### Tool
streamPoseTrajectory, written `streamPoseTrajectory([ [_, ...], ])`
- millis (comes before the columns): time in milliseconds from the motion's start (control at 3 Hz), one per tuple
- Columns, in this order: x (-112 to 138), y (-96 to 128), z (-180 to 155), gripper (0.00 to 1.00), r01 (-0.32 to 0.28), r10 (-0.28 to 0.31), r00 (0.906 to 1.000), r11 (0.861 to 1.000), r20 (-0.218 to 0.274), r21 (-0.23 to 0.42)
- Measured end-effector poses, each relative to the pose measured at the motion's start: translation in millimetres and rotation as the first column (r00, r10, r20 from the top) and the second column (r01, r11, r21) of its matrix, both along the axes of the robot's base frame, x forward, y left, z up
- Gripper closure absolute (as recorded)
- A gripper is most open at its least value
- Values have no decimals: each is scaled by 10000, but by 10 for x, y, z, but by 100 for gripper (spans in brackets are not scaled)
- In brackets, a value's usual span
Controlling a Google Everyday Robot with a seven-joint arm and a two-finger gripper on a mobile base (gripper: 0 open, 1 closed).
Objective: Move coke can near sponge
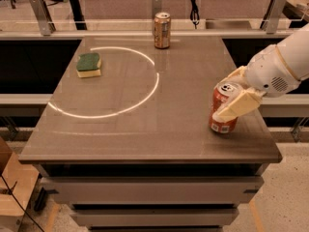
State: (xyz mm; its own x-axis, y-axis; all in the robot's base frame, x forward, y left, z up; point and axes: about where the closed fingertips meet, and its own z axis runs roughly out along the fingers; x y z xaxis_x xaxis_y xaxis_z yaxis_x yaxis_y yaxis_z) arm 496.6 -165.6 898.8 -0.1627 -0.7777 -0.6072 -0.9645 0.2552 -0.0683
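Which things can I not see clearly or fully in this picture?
Coke can: much of its side, camera view, covered by the gripper closing around it near the table's right edge.
Arm: cut off by the right picture edge.
Gold can at the back: its print is too small to read.

The white arm (289, 57) enters from the right edge of the frame, sloping down and leftward to a rounded wrist (270, 76). Its gripper (225, 98) sits at centre right, cream fingers (240, 107) (one in front, one behind) closing around the coke can (222, 124).
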Motion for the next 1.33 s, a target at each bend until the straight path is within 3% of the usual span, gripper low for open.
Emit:
streamPoseTrajectory([
  [333, -4, 14, 1, 87, -26, 26, 10000, 10000, 8, -14],
  [667, 22, -17, -40, 100, 183, -184, 9996, 9998, -220, -51],
  [1000, 176, 229, -49, 100, 22, -21, 10000, 9998, -50, 193],
  [1333, 413, 657, 15, 100, -506, 487, 9983, 9970, 329, 582],
])
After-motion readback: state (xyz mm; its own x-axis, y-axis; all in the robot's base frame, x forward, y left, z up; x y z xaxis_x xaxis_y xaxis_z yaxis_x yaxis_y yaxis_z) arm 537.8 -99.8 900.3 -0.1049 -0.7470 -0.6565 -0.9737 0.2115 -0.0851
